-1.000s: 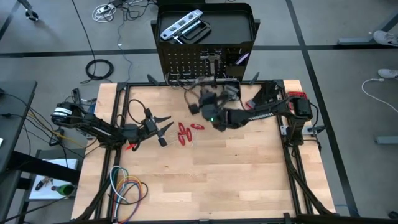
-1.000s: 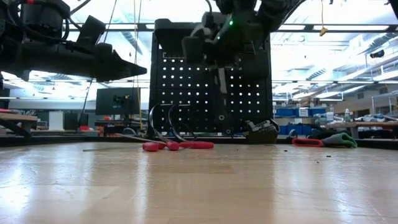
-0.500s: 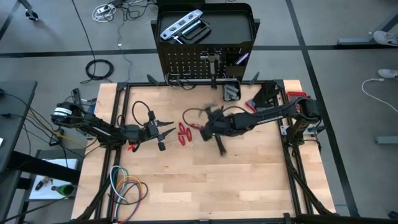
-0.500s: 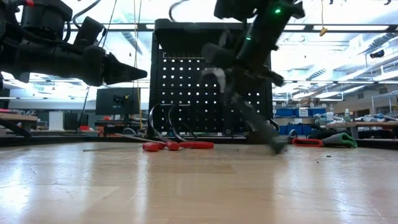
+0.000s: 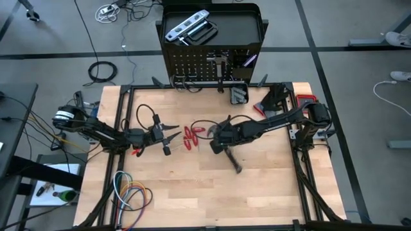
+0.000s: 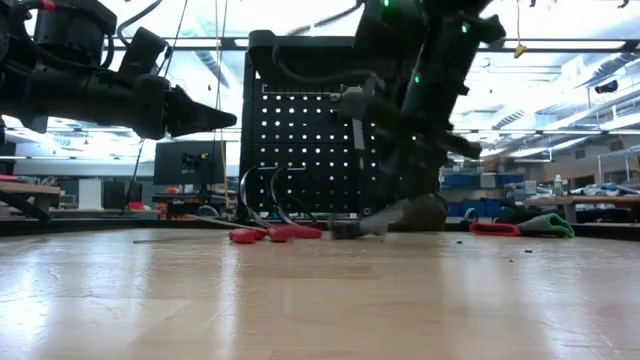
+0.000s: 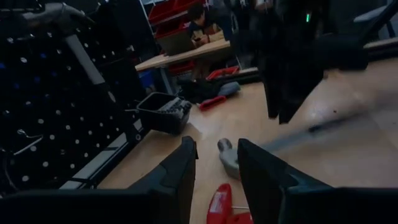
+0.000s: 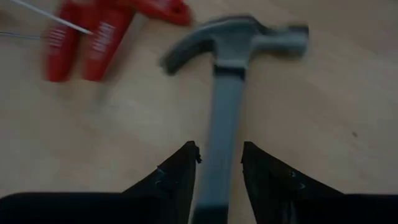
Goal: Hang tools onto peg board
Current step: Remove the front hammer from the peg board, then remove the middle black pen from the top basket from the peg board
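- Hammer [image 8: 233,74] is what matters right now: it's just being set down on the wooden table [image 5: 257,199] around the middle, head next to the red-handled pliers [image 5: 190,136], handle running back toward the right gripper [image 8: 216,163].
- Right gripper's fingers sit partly open on either side of the handle. I honestly can't tell whether they're pinching it or have just let go, so I'm not calling it a grip.
- To do this step well, I'd say let the hammer settle on the table, open the fingers, then move the gripper away.
- Left gripper [image 7: 214,158] hovers above the table's left side, fingers partly open, nothing in them.
- Right wrist view shows the claw-and-face shape and exactly how the fingers straddle the handle; the high view only gives a thin dark stick [image 5: 229,157].
- Low view shows the hammer's head down at the table in front of the peg board [image 6: 300,150], which the top-down shot can't.
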You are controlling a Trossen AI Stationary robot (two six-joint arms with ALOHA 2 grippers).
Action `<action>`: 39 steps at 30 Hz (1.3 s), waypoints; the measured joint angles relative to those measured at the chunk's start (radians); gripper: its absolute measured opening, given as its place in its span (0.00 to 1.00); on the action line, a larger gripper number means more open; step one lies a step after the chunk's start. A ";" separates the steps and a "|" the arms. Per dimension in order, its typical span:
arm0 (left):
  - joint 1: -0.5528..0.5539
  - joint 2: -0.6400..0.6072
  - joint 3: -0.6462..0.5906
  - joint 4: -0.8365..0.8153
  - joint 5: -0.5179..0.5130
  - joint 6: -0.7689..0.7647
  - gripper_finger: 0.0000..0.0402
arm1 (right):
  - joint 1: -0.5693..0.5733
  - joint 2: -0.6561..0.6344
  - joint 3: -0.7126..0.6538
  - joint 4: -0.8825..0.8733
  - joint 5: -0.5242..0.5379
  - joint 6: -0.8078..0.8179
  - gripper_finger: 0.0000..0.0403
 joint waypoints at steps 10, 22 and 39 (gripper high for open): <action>0.000 0.000 0.000 -0.008 0.000 0.000 0.30 | 0.009 -0.179 0.071 -0.111 0.445 -0.344 0.42; 0.000 0.000 0.000 -0.012 0.091 -0.003 0.30 | -0.014 -0.489 -0.097 -0.112 0.873 -0.540 0.43; 0.001 0.000 0.011 -0.002 0.011 0.136 0.30 | -0.375 -0.775 -0.387 0.711 0.297 -1.411 0.43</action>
